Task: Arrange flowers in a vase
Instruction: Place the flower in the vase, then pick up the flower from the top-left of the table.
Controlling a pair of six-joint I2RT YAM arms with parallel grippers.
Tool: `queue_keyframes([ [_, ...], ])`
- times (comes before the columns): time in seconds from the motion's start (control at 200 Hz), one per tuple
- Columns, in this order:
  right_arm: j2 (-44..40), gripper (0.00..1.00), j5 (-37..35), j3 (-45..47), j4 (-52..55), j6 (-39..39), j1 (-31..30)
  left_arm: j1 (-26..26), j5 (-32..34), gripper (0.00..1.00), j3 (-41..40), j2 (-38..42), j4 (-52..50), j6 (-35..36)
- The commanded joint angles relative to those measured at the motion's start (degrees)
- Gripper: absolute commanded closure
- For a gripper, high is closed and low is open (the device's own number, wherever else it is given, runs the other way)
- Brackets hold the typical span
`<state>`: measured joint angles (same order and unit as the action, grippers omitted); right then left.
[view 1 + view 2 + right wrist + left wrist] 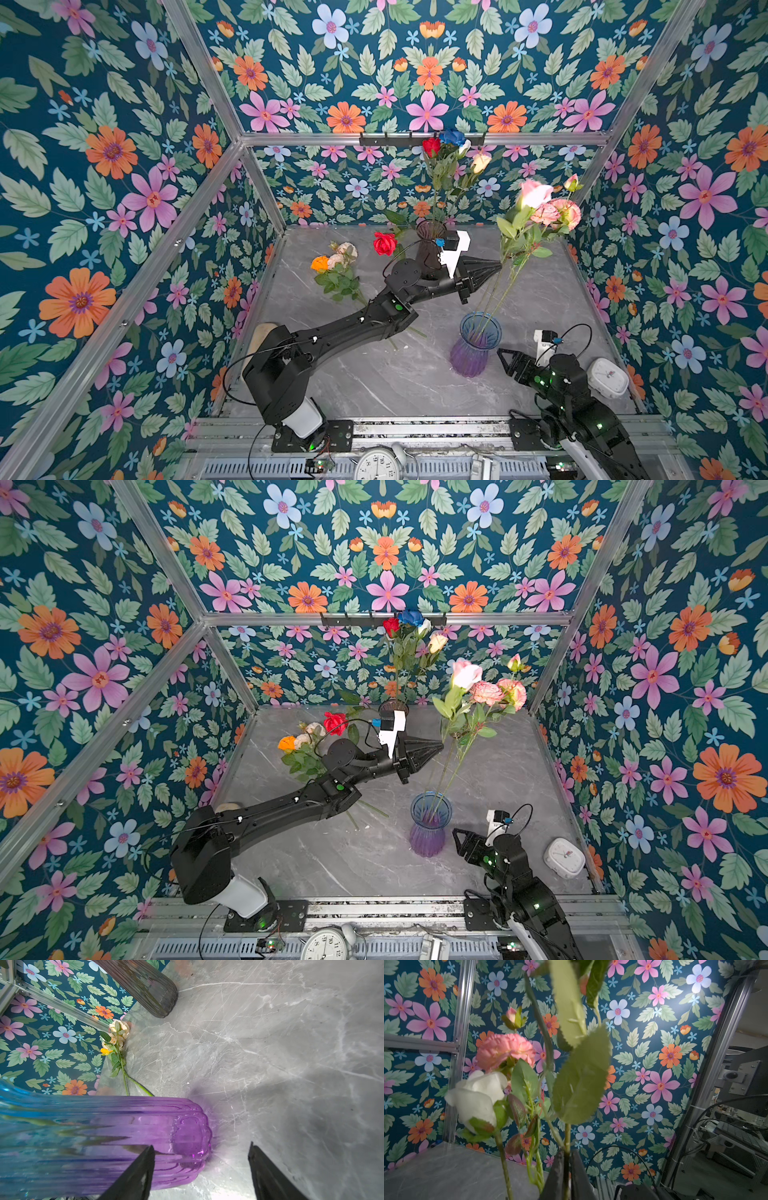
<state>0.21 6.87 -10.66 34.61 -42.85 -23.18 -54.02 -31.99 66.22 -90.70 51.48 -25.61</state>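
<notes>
Vase (471, 353): ribbed purple-blue glass; stems (567, 1138) thin, possibly plastic

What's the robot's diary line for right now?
left gripper: around a flower stem, grip unclear | right gripper: open beside purple vase | purple vase: pink flowers in | table: loose flowers lying

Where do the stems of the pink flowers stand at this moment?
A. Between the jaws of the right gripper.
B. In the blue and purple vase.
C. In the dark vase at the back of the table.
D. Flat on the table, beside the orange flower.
B: in a top view, the long stems of the pink flowers run down into the mouth of the blue and purple vase.
</notes>
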Motion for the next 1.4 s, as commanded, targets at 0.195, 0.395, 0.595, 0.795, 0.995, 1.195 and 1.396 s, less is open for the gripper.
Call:
queue_keyframes([
  [0.195, 0.2, 0.27, -0.2, 0.2, -1.2, 0.5, 0.0, 0.0, 5.7, 0.53, -2.0, 5.6, -6.1, 6.2],
  [0.395, 1.0, 0.27, 0.0, 0.3, -1.6, 0.4, 0.0, 0.4, 24.2, 0.55, -10.8, 18.7, -18.2, 10.3],
  [0.595, 3.0, 0.27, 0.1, 0.2, -2.9, 0.4, 0.0, 6.0, 53.2, 0.55, -21.3, 36.3, -35.2, 3.3],
  [0.795, 2.6, 0.27, -0.2, 0.1, -2.4, 0.3, 0.0, 24.5, 55.4, 0.65, -30.8, 46.1, -47.6, -13.4],
  [0.995, 2.4, 0.27, -0.4, 0.1, -2.1, 0.1, 0.0, 30.3, 48.5, 0.49, -28.8, 30.3, -50.3, -17.5],
  [1.195, 1.8, 0.27, -0.5, 0.1, -1.8, 0.1, 0.0, 34.9, 38.0, 0.53, -17.6, 5.7, -51.6, -14.7],
  [1.396, 0.3, 0.27, -0.6, 0.2, -1.0, 0.1, 0.0, 35.7, 31.3, 0.59, -8.9, -9.9, -55.8, -15.1],
])
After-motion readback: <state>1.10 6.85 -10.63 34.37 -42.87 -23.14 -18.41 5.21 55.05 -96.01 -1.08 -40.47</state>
